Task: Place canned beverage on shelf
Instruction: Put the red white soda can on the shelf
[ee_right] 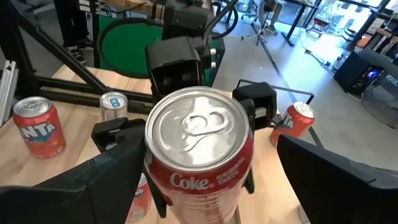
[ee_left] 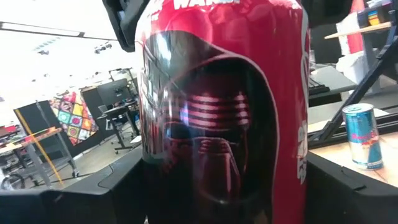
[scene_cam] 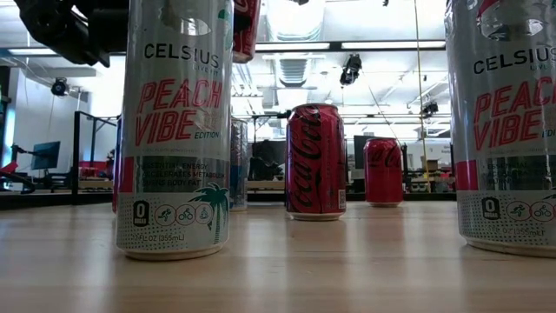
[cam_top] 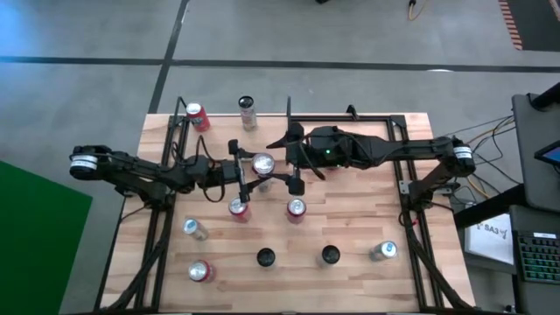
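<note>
Coke can [ee_right: 199, 155]: gripped by left gripper [cam_top: 248, 174]; right gripper [ee_right: 205, 186] spread wide around it, contact unclear. Base hidden.

Red can [ee_right: 199, 155] between both arms' jaws: "Coke" on side; left wrist view shows same can [ee_left: 224, 112] with "WARS" fragment at top. Fanta can [ee_right: 39, 127] off to one side of right jaws: "ANTA". Two white cans [scene_cam: 176, 130] on desk: "CELSIUS", "PEACH VIBE", "EDITION", "12 FL OZ (355mL)". Red can behind [scene_cam: 315, 161]: Coca-Cola script.
</note>
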Robot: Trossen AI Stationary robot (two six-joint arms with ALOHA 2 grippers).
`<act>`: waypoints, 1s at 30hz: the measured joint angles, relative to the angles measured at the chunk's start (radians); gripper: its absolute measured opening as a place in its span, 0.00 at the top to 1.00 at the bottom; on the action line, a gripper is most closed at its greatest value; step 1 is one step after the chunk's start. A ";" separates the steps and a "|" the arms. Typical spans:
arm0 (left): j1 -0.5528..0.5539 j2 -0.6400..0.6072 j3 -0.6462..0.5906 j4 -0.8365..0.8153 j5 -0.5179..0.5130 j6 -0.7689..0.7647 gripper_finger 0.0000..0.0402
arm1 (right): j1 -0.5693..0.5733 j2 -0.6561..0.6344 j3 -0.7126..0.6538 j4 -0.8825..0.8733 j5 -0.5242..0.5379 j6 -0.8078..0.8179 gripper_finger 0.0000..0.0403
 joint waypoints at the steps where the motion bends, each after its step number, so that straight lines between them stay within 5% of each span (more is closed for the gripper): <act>1: 0.000 0.000 0.000 0.001 -0.007 0.000 0.29 | 0.000 0.005 0.000 0.000 0.000 0.000 0.13; 12: 0.001 -0.001 0.002 0.018 -0.029 -0.001 0.29 | -0.001 0.058 0.000 0.078 0.001 -0.063 0.13; 21: 0.001 -0.001 0.002 0.020 -0.030 0.000 0.29 | -0.002 0.058 0.000 0.089 -0.001 -0.062 0.29; 30: 0.002 -0.001 0.002 0.021 -0.031 -0.002 0.28 | -0.006 0.058 0.000 0.089 -0.004 -0.060 0.29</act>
